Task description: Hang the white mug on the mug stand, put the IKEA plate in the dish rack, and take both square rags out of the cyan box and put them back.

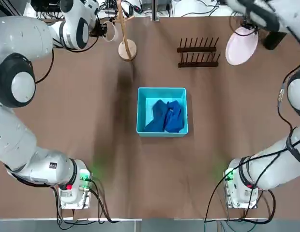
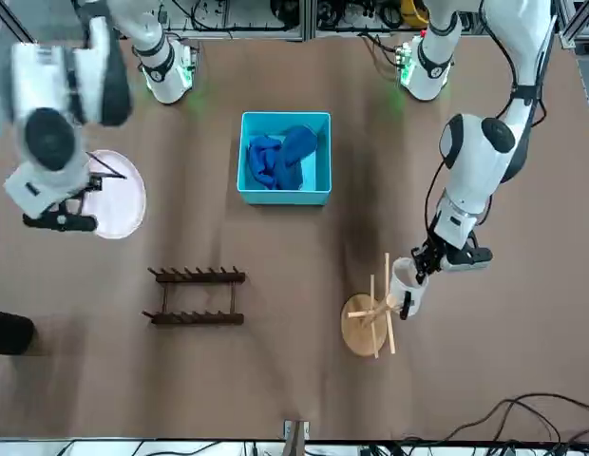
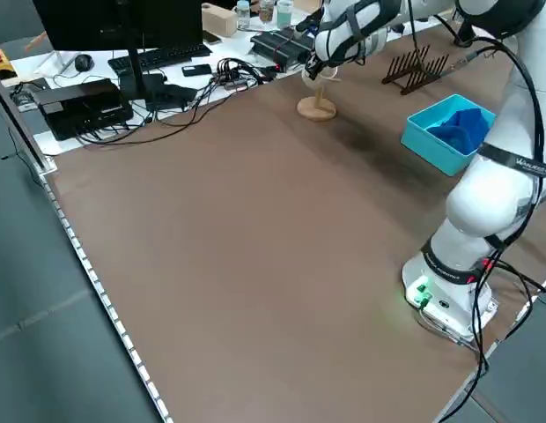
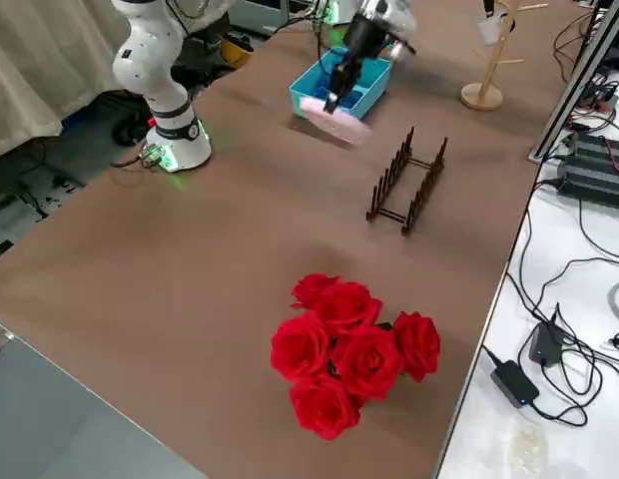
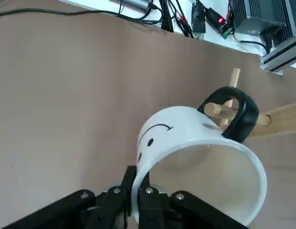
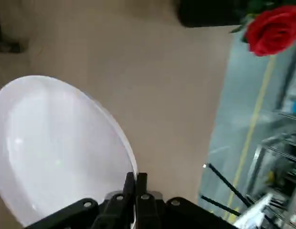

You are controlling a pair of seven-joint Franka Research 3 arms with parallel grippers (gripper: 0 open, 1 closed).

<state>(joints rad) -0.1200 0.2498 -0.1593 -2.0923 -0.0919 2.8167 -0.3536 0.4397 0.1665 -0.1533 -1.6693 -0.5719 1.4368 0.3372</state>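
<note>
The white mug (image 5: 200, 162) has a smiley face and a black handle (image 5: 236, 114). My left gripper (image 5: 137, 191) is shut on its rim at the far left of the table. A peg of the light-wood mug stand (image 1: 126, 48) shows through the handle's loop. My right gripper (image 6: 136, 183) is shut on the rim of the IKEA plate (image 1: 242, 46), which hangs tilted above the table just right of the dark dish rack (image 1: 198, 52). In the middle, the cyan box (image 1: 142, 108) holds both dark-blue rags (image 1: 167, 116), crumpled together.
A bunch of red roses (image 4: 354, 349) stands at the table's right end, beyond the dish rack (image 4: 409, 180). A monitor, keyboard and cables (image 3: 123, 70) crowd the desk past the far edge. Bare brown table lies between the cyan box (image 2: 285, 190) and the arms' bases.
</note>
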